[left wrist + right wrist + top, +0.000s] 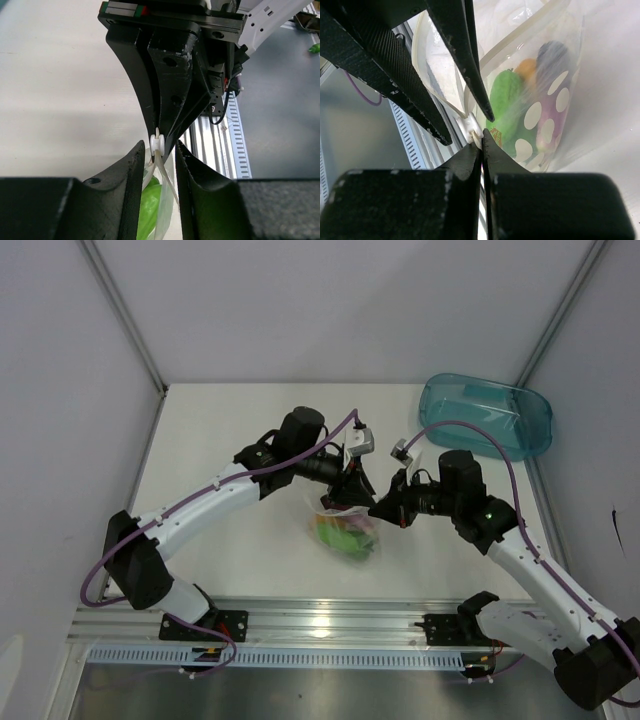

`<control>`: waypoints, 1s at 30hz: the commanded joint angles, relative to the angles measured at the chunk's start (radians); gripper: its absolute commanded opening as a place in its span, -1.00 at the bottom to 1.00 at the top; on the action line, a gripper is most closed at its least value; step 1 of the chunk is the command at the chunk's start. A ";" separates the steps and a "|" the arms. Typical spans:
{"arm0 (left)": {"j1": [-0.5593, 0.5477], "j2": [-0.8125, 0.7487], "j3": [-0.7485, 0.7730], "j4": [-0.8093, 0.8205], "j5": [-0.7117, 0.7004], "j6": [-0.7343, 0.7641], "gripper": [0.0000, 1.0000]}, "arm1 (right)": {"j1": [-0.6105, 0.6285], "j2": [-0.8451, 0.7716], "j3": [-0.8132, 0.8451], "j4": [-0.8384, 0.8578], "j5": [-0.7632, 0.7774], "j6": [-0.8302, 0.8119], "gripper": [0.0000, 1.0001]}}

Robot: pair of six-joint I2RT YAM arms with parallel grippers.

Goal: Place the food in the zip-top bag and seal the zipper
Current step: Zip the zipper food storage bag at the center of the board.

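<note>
The clear zip-top bag [345, 533] hangs between both grippers in the middle of the table. Through its wall [560, 75] I see the food: the light-green piece [504, 100], the orange fruit [526, 67], the purple eggplant [551, 55] and something dark green [522, 132]. My right gripper [481, 137] is shut on the zipper strip, right beside its white slider [470, 127]. My left gripper [160, 152] is open, its fingers standing on either side of the strip just below the slider [158, 143]. In the top view the left gripper [352, 490] and right gripper [378, 508] meet tip to tip.
The teal tray [487, 415] stands at the back right of the table. The aluminium rail [320, 620] with both arm bases runs along the near edge. White walls close in the left, back and right sides.
</note>
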 commanded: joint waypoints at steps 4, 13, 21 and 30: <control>0.003 0.015 0.026 -0.004 0.049 -0.008 -0.38 | 0.001 -0.019 0.046 0.017 0.004 -0.013 -1.00; 0.003 0.035 0.044 -0.003 0.051 -0.027 -0.49 | 0.001 -0.025 0.045 0.011 0.010 -0.015 -1.00; 0.001 0.025 0.048 -0.003 0.002 -0.057 -0.99 | 0.008 -0.024 0.037 0.014 0.023 -0.012 -1.00; 0.009 -0.025 0.020 -0.046 -0.153 -0.079 -0.99 | 0.004 -0.099 -0.006 0.045 0.098 0.040 -1.00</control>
